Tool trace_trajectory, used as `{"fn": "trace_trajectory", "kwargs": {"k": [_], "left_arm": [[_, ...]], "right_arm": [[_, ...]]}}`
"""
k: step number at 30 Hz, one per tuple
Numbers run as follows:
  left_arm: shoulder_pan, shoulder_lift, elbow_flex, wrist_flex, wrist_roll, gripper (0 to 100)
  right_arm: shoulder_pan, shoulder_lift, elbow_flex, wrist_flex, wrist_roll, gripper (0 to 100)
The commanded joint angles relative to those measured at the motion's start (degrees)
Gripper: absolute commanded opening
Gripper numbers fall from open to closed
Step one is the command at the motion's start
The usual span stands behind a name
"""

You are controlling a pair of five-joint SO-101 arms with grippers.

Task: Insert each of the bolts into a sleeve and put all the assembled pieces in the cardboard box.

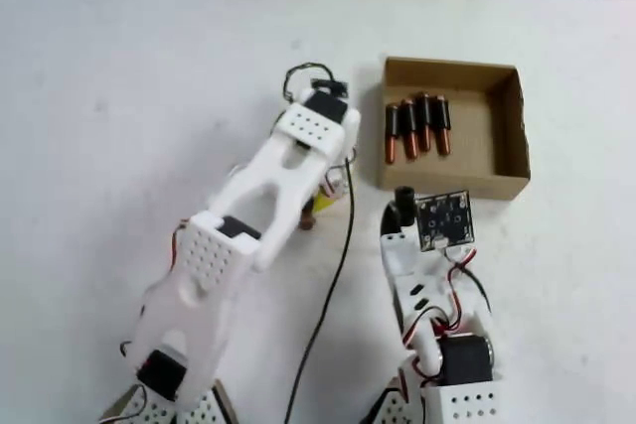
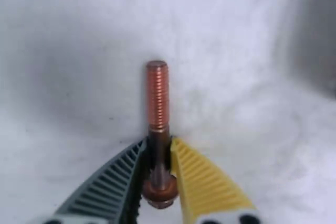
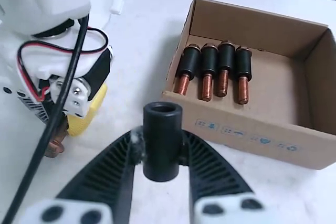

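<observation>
Arms stand on a white table beside a cardboard box, darkness beyond.

Two white robot arms share a white table. The right gripper has a black sleeve upright at its tip. Just beyond it sits a cardboard box with four sleeved bolts lying side by side. To its left, the left gripper, tucked under its arm, shows a yellow finger and the end of a bolt.

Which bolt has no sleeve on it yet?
The bolt in the left end effector; the four bolts in the box wear black sleeves.
</observation>
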Motion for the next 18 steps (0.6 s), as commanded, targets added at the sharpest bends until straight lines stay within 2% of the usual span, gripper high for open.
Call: {"fn": "trace_trajectory", "kwargs": {"k": [1, 6, 18], "left_arm": [[0.0, -2.9, -5.5, 5.1, -12.0, 2], [-3.9, -3.4, -6.5, 5.3, -21.6, 2], [-17.9, -2.8, -13.0, 4.7, -22.6, 2]], "right_arm": [[0.7, -0.7, -0.4, -1.5, -0.1, 1.7], [0.6, -0.7, -0.4, -1.5, -0.1, 1.7], [0.2, -0.7, -0.4, -1.3, 0.0, 1.7]]}}
